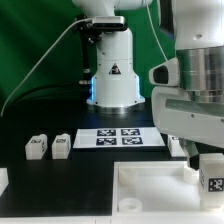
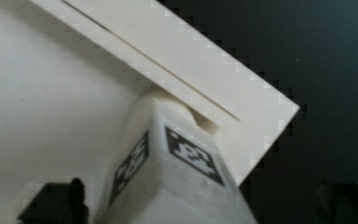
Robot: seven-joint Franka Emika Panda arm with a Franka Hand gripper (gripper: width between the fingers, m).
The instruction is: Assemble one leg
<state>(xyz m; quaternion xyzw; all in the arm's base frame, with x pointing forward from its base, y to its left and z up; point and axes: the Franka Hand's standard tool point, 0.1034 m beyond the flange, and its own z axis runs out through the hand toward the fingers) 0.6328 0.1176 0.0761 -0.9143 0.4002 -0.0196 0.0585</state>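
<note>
Your gripper [image 2: 202, 203] stands wide open, holding nothing. The leg [image 2: 179, 160] stands at the panel [image 2: 69, 90] corner, apparently seated; check it is tight.

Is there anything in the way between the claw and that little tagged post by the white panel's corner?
Nothing visible. The open gripper straddles the leg, one finger on each side with a bare gap between, and the leg stands at the panel's corner.
</note>
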